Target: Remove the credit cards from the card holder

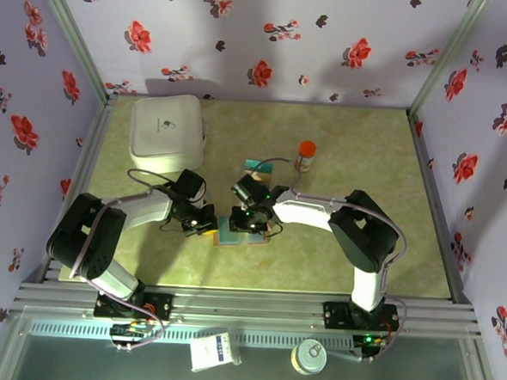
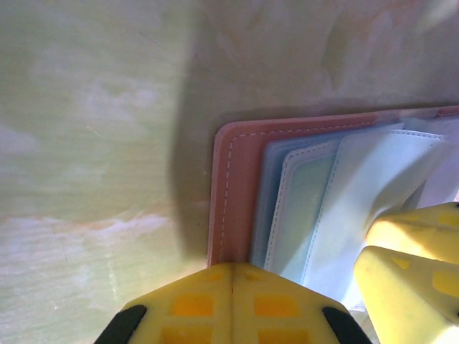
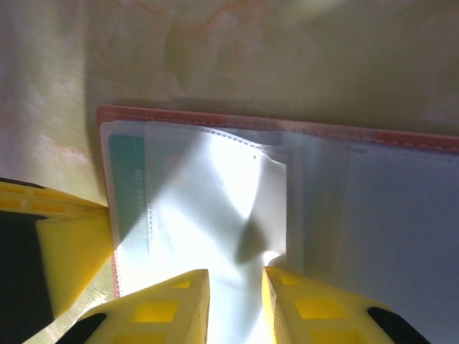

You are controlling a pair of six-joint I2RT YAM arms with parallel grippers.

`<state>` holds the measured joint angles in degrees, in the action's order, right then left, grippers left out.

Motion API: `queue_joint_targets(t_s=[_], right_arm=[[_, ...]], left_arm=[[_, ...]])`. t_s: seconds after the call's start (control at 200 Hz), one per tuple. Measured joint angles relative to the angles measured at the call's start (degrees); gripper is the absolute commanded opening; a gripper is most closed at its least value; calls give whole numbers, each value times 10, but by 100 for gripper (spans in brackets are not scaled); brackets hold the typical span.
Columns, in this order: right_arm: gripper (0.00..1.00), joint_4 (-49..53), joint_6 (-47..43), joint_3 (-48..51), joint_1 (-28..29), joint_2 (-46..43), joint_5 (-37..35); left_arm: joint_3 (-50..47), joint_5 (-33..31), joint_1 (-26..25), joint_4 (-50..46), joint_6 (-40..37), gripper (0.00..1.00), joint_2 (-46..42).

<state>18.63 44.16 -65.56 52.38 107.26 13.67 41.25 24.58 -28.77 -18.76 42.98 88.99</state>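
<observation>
Card holder (image 1: 232, 235) lying open on the table (image 1: 338, 260), about midway between the left and right edges and closer to the near edge. Left pincer (image 2: 233, 276) — fingers together — sits at the holder's brown stitched border. Right pincer (image 3: 235, 276) — fingers slightly apart — straddles a raised fold of the pale inner panel; whether it touches the fold cannot be told. A teal credit card (image 3: 128, 188) sits in a clear pocket at one end of the holder. White box (image 1: 167, 131) at the far-left corner.
</observation>
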Motion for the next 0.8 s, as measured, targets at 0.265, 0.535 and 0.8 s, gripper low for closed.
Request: queue_joint_targets(t_s=[0.265,0.535,0.8], right_arm=[[24,-46,9,36,-16,-9,31],[22,-89,31,60,-24,-14,53],[21,-147,72,94,-28,-25,59]], left_arm=[[14,-12,1,-15,-12,0,9],[27,-17,10,-21,-25,0,18],[36,-36,33,-21,-42,0,28]])
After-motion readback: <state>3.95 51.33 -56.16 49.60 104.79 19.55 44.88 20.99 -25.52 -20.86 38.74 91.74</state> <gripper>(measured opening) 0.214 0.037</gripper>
